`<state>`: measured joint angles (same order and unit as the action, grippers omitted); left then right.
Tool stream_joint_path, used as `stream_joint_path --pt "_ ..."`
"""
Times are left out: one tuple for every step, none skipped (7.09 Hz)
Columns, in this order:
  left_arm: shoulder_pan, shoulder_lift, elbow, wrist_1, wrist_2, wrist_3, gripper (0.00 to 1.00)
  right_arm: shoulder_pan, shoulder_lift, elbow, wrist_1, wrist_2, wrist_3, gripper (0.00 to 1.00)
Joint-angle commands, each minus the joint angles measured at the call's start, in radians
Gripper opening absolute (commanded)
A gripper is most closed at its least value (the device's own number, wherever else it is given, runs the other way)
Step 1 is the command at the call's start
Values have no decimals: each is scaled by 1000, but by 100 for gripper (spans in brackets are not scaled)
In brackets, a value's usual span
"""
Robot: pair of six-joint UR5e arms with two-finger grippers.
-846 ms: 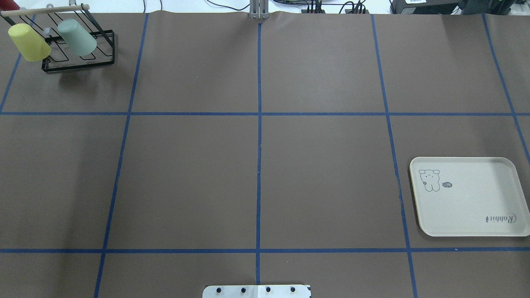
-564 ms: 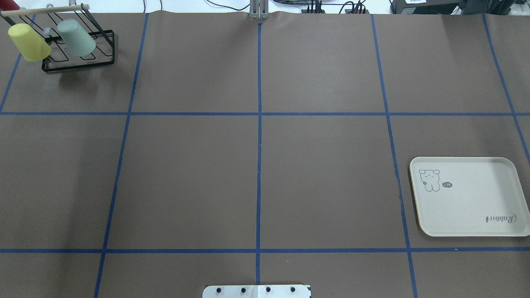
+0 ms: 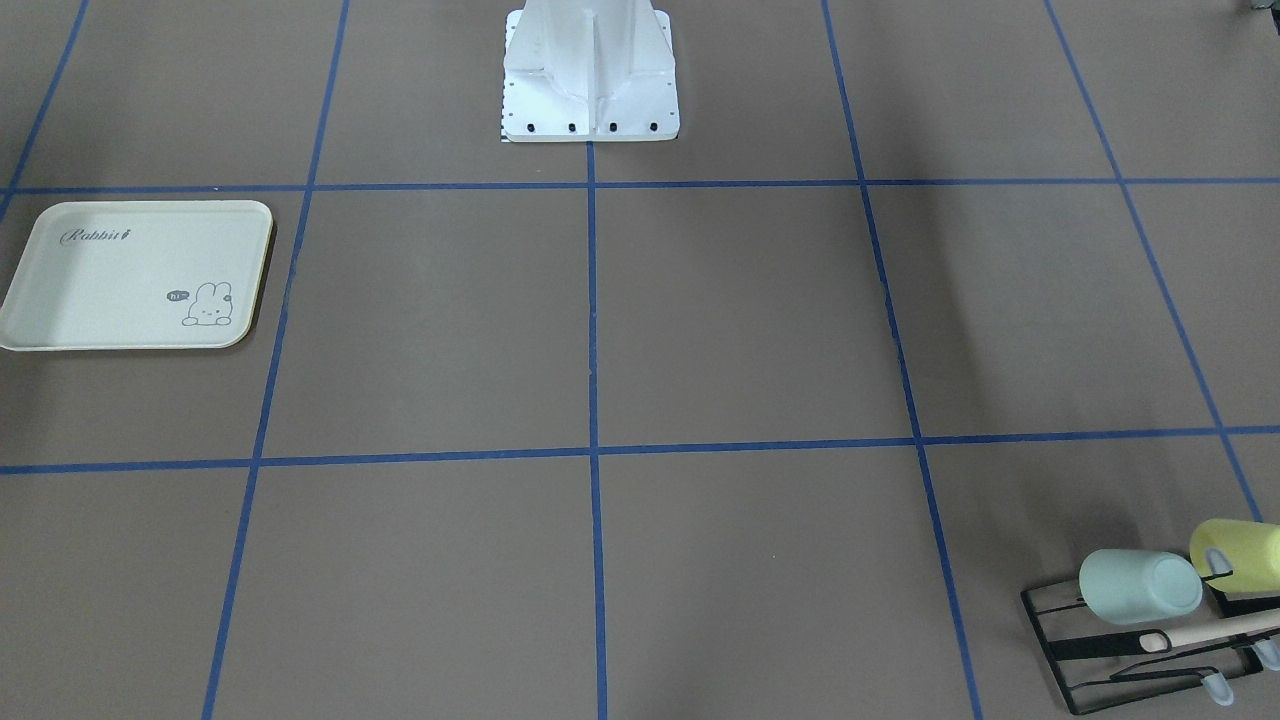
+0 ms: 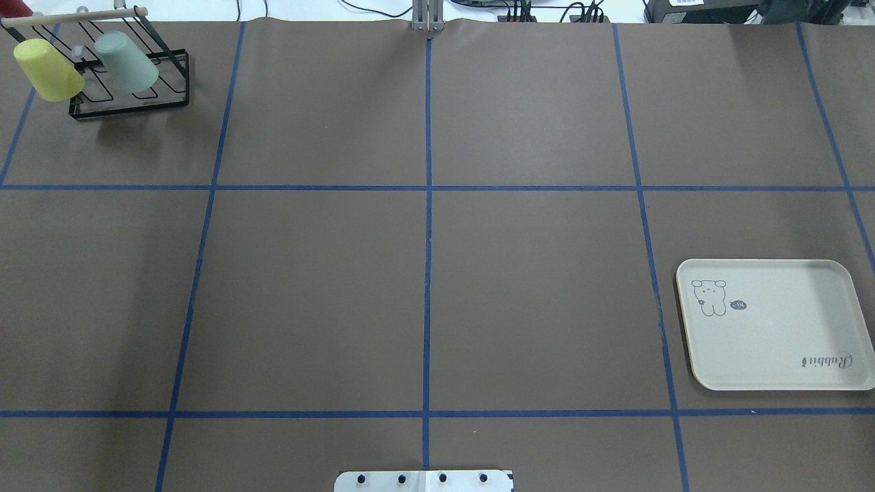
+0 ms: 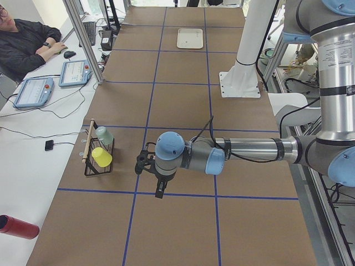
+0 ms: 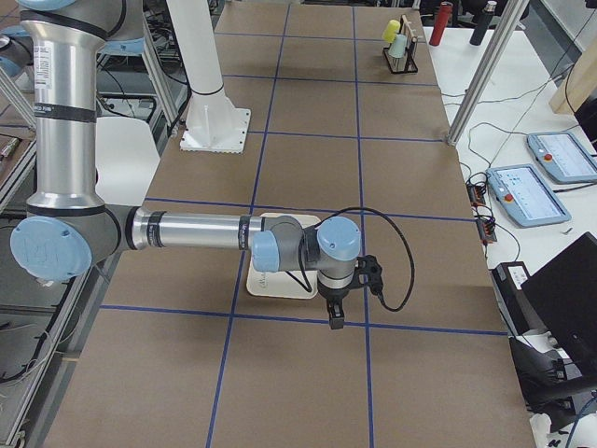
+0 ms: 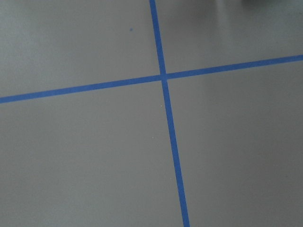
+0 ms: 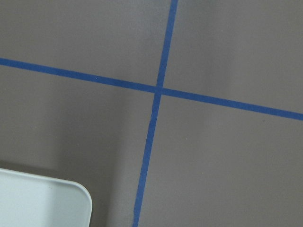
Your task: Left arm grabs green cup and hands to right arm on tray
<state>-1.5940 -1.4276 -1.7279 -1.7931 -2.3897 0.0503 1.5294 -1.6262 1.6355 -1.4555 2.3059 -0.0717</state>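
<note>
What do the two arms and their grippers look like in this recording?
The left arm and right arm are silver-grey tubes with pale blue joint caps. The upright tubes carry print too small to read. The left gripper and right gripper are small and black. A black cable loops at each wrist.

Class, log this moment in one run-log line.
green cup: on wire rack, ungrasped | yellow cup: beside it | tray: no cup | left claw: away from cups, state unclear | right claw: state unclear
</note>
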Motion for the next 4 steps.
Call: stream_joint_path --pt "3 -95 43 -16 -3 -61 100 0 15 6 23 21 1 100" --pt "5 -103 48 -32 -3 -87 100 -5 41 6 21 30 1 100" --pt "20 -125 50 -29 -3 -87 100 -18 67 7 24 38 0 100" --pt "23 -143 44 -37 -3 -89 100 -34 80 6 79 46 1 100"
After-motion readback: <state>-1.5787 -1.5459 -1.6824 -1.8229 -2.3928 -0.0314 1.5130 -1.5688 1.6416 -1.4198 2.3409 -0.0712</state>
